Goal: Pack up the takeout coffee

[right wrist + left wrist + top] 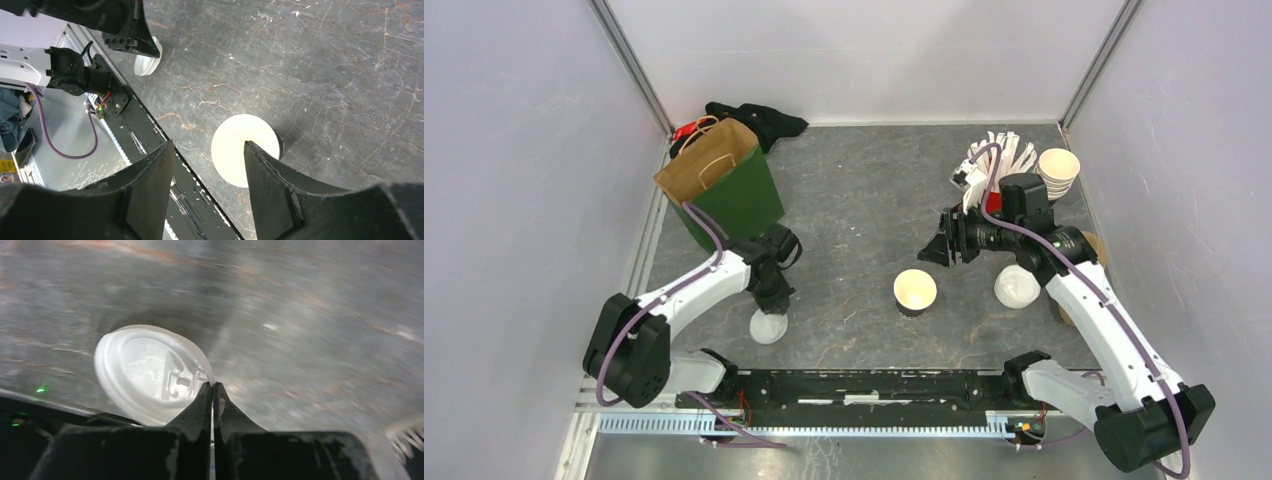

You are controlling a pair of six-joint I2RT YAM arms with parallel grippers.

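lid pinched, cup not yet capped

the step in hand looks like capping. the left fingers (204, 402) are pressed together on the thin rim of a round white plastic lid (145, 372), low over the surface near the left end of its near edge. whether the lid is lifted clear i cannot tell. the small dark paper cup with a cream inside (915, 291) stands lidless near the middle of the grey marbled surface (864, 190). the right fingers (150, 195) hang spread apart above it, touching nothing. a stack of white (1016, 286) plastic lids stands just to its right, half under the right arm. the brown-and-green paper bag (719, 180) gapes open by the far left corner.

next, i judge, the lid must be lifted and handed over to the right fingers, which close on it as the left open. the lid is thin moulded plastic with a raised sip tab, likely springy. the cup is light tapered paper, easy to tip or crush.
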